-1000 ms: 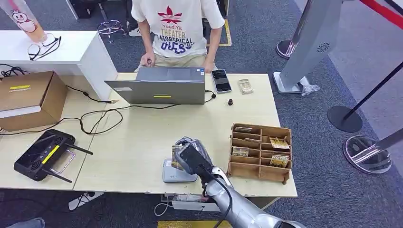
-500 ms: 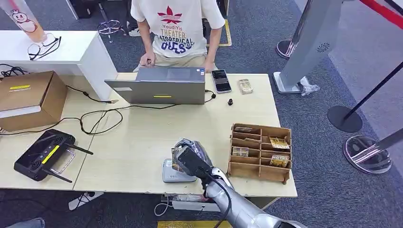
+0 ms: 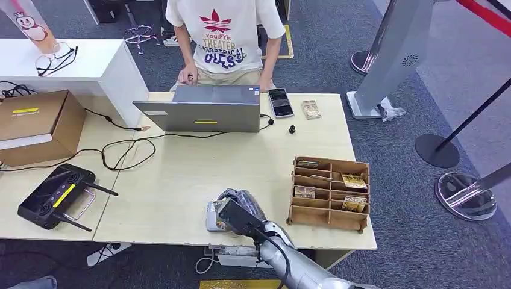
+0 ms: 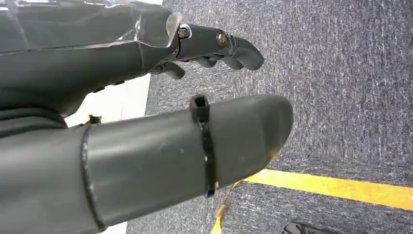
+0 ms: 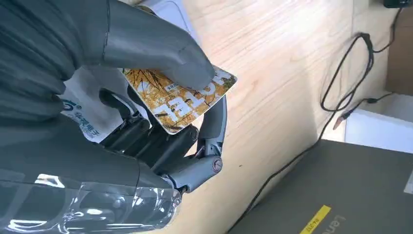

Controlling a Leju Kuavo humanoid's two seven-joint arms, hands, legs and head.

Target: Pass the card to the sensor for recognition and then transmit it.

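My right hand (image 3: 239, 209) hovers low over the white card sensor (image 3: 211, 218) near the table's front edge. Thumb and fingers pinch a yellow-and-white printed card (image 5: 182, 100); in the right wrist view the card lies just above the sensor's white top (image 5: 90, 124). From the head view the hand hides most of the card. My left hand (image 4: 160, 112) hangs over dark carpet, holding nothing, its fingers slightly curled and apart.
A wooden card rack (image 3: 329, 192) with several cards stands right of the sensor. A laptop (image 3: 206, 108), phone (image 3: 280, 102) and a seated person (image 3: 223, 36) are at the far side. Black cables (image 3: 126, 150), a controller (image 3: 54, 195) and a cardboard box (image 3: 36, 123) lie left.
My right hand has lowered and drawn toward the table's front edge, bringing the card down over the sensor. Nothing else on the table has moved.
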